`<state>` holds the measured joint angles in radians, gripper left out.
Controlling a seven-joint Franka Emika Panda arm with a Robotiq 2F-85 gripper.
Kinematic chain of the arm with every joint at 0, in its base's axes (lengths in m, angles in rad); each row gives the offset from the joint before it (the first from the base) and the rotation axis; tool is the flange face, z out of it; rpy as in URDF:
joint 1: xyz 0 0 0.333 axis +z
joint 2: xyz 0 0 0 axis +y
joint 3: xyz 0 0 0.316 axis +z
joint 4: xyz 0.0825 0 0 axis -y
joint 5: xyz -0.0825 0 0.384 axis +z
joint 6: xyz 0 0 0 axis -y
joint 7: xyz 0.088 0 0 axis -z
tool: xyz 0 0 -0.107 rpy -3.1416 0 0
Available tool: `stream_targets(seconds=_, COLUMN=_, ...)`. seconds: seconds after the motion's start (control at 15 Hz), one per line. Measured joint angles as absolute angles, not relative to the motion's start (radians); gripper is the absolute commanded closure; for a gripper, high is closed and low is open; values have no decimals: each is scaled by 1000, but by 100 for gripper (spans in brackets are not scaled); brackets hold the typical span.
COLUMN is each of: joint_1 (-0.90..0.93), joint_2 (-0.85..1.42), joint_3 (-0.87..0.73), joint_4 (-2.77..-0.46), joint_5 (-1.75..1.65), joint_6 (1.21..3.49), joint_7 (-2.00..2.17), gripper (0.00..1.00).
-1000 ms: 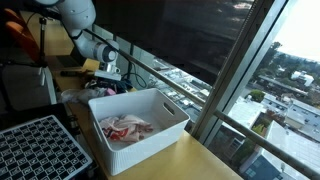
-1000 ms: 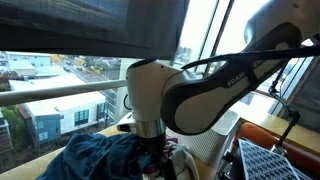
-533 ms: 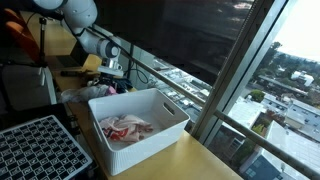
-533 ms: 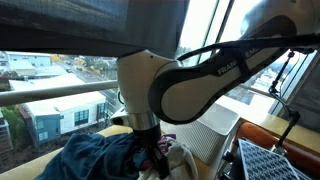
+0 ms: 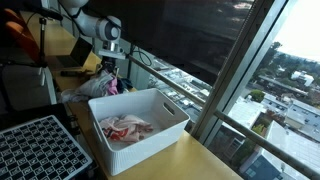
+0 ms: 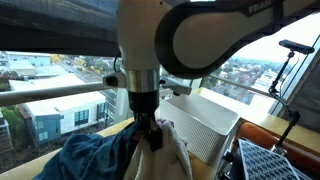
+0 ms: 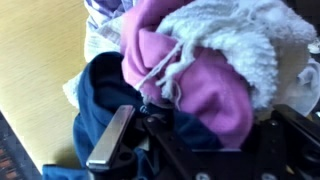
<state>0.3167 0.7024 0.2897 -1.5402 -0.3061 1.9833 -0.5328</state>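
Claw [image 6: 150,133] clamped into the clothes bundle [image 7: 200,85], fingertips buried in fabric; which garment it pinches is unclear.

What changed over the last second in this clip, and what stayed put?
The end effector closed on a pink and white cloth and rose, drawing it up along with the blue garment. The white bin, the pinkish fabric in it and the black grid tray stayed as they were.
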Motion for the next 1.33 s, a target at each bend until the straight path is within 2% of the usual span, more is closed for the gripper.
stream_targets(seconds=0.73, joint_1=289, joint_2=263, joint_3=232, joint_4=-1541, joint_5=-332, joint_6=1817, joint_7=-369, gripper=100)
stream_targets(seconds=1.0, joint_1=210, joint_2=121, joint_3=172, joint_4=-1582, joint_5=-327, joint_6=1720, joint_7=-301, gripper=100)
stream_targets(seconds=1.33, joint_1=92, joint_2=-11, joint_3=88, joint_4=-1727, joint_5=-259, joint_6=1718, joint_7=-234, gripper=100)
